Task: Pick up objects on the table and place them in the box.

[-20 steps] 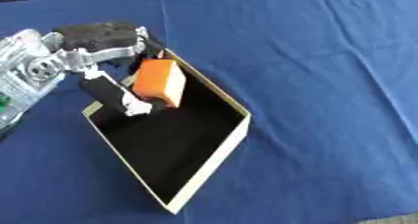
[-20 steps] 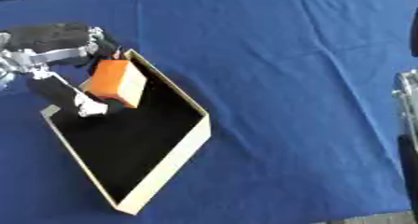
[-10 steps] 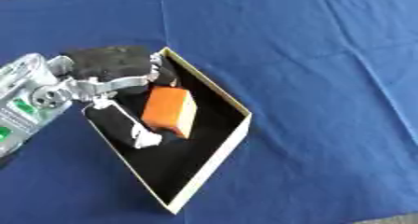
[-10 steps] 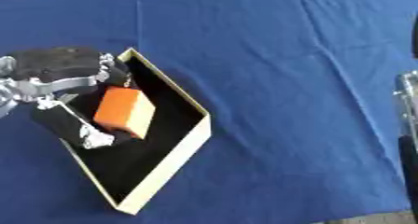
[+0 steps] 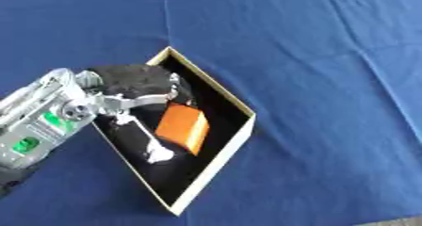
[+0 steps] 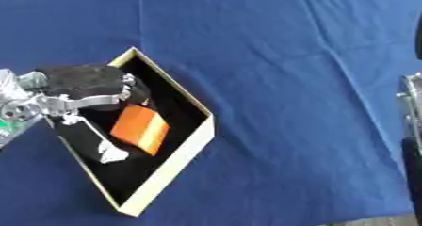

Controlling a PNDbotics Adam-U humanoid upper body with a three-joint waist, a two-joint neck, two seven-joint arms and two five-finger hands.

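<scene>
One orange block [image 5: 183, 127] is down inside the box [image 5: 235, 142] on the blue desk [image 5: 329, 55], with the fingers [image 5: 151, 142] of the left hand [image 5: 136, 86] curled round it, so the placing step looks nearly done. Next the fingers should open and the hand should rise clear of the box wall. Only the right eye view shows something at its right edge, probably the right arm [image 6: 409, 126]; I cannot tell the state of that hand.

Creased blue tablecloth [image 5: 313, 55] over the whole table

Left hand [image 5: 136, 86] inside the box [image 5: 235, 138] — fingers curled around the orange block [image 5: 183, 126], block low over the black interior (contact with floor unclear). Box sits askew on blue tablecloth [image 5: 313, 55].
</scene>
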